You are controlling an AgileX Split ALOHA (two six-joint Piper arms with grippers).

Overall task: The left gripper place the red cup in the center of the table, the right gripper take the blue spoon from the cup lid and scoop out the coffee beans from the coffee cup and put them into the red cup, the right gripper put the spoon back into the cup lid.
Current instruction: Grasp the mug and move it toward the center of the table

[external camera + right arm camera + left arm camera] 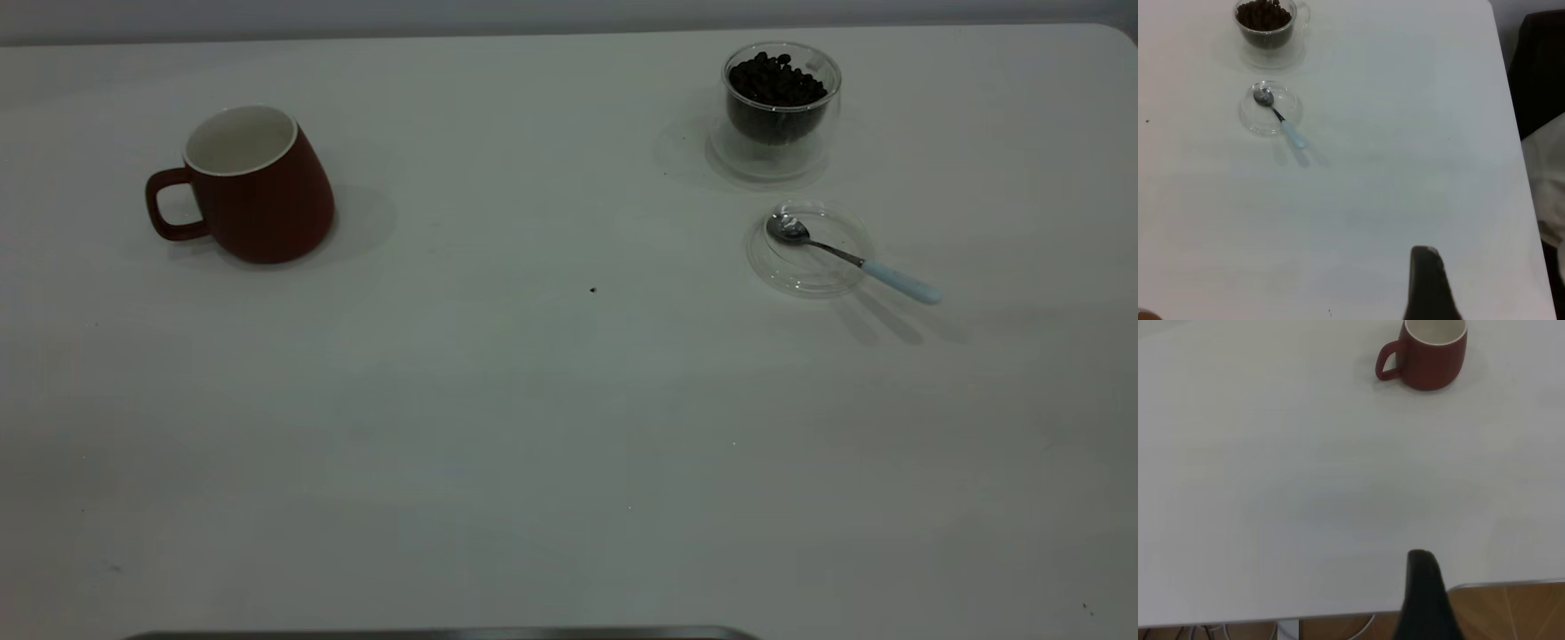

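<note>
Four things on the white table [533,427] — floor [1511,610] seemingly wooden; jaws' state I cannot tell.

This is looking like a robot test bench in a lab or office room rather than a kitchen. A large plain white table [533,400] is filling nearly every view, with only a few staged things sitting on it. Behind the table's far edge a bare pale wall [533,13] is showing. Below the table's near edge, loose cables [1358,628] are hanging over a wood-patterned floor [1511,613]. Beside the table's right edge something dark [1541,67] is standing.
</note>
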